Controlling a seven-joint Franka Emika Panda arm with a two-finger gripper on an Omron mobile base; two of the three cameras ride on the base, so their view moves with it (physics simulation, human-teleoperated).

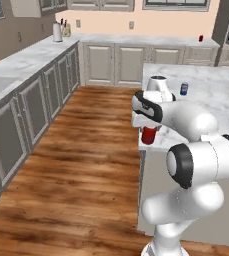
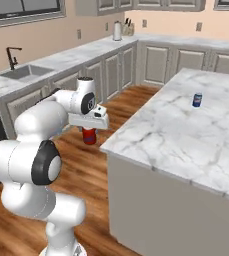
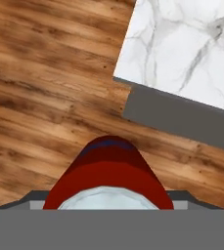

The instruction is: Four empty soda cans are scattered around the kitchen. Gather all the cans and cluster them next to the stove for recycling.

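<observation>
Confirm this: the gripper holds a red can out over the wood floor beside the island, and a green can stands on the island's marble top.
Wrong colour: the can standing on the island is blue, as the right base view shows. The rest holds: the gripper carries a red can over the wood floor.

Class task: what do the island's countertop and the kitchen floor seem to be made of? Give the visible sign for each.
Island countertop: looks like polished white marble, going by its grey veining. Floor: looks like glossy brown wood planks, with grain streaks and board lines; since this is a render, it could be laminate.
</observation>
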